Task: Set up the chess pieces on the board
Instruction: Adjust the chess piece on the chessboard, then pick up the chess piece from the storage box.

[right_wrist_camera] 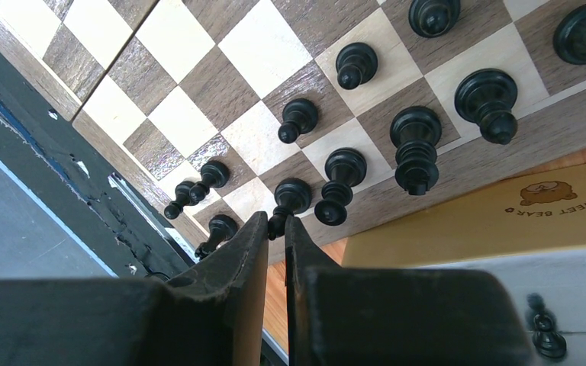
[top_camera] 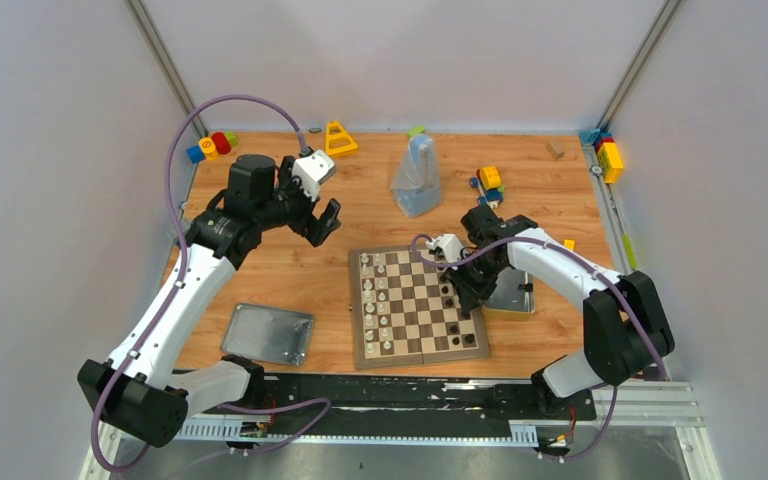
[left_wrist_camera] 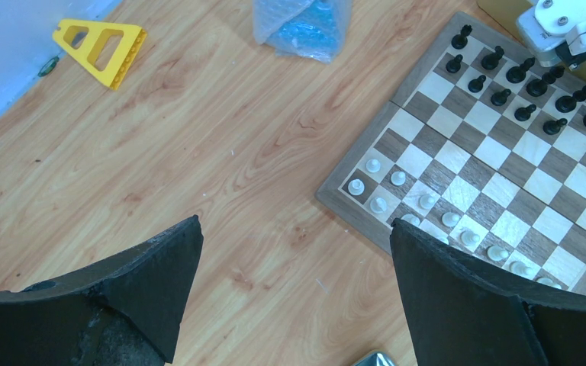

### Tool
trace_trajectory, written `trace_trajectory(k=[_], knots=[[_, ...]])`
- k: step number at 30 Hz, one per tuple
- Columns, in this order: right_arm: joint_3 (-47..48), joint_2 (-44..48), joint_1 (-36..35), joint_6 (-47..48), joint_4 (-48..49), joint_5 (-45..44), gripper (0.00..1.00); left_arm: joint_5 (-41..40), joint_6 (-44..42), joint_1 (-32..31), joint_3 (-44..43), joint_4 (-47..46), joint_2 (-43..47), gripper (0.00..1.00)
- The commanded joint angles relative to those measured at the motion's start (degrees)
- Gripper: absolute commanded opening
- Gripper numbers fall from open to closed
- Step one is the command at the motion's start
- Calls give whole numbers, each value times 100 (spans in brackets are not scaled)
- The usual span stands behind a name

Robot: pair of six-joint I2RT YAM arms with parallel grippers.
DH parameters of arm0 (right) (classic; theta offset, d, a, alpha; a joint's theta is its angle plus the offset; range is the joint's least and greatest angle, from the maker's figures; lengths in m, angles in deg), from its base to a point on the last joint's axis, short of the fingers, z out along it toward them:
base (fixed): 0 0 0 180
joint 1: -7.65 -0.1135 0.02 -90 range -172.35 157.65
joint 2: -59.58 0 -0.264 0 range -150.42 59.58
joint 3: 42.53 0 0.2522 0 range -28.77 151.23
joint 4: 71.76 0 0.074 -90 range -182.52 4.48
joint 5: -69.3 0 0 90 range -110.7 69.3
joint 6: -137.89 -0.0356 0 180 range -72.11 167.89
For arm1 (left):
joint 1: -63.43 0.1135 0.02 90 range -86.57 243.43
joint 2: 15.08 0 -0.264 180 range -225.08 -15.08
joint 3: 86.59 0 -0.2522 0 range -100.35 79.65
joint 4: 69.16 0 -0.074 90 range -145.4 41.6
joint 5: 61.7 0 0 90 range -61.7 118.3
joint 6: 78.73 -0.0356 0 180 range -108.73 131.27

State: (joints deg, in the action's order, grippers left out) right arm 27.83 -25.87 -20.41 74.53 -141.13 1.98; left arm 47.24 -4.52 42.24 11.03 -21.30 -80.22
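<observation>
Taking up most of the room's floor space, the wooden table (top_camera: 290, 275) has two white arms bolted at its near edge. The left arm (top_camera: 175, 300) reaches out over bare wood, well to the left of the board. The right arm (top_camera: 570, 275) bends in over the board's right edge. The board (top_camera: 417, 305) lies flat near the middle of the table, towards the front. A silver tray (top_camera: 268, 333) lies just left of it, and a clear plastic bag (top_camera: 418, 178) stands behind it. The left gripper (left_wrist_camera: 295, 229) is spread wide and holds nothing. The right gripper (right_wrist_camera: 275, 221) is pressed almost together, pinching the top of one black piece (right_wrist_camera: 291, 194) in the row nearest the board's edge. A yellow triangular block (top_camera: 340, 140) lies by the back wall. White pieces (top_camera: 377, 300) stand in the two left columns and black pieces (left_wrist_camera: 503, 76) in two columns along the right.
</observation>
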Motion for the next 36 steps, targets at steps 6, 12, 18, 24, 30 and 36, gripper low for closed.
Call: trace_trajectory(k=[6, 12, 18, 24, 30, 36], knots=[[143, -41, -25, -18, 148, 18, 21, 9, -115, 45, 24, -82, 114, 100], [186, 118, -16, -22, 109, -89, 33, 14, -109, 45, 23, -71, 117, 100], [449, 483, 133, -45, -112, -110, 35, 5, -124, 44, 17, -56, 130, 100], [647, 1036, 815, 7, -237, -198, 37, -18, -134, 45, 2, -57, 142, 100], [698, 1001, 1862, 356, -222, -398, 38, -37, -143, 45, -13, -51, 138, 100], [790, 423, 2416, 87, 306, -572, 35, 2, -108, 42, -6, -90, 109, 100]])
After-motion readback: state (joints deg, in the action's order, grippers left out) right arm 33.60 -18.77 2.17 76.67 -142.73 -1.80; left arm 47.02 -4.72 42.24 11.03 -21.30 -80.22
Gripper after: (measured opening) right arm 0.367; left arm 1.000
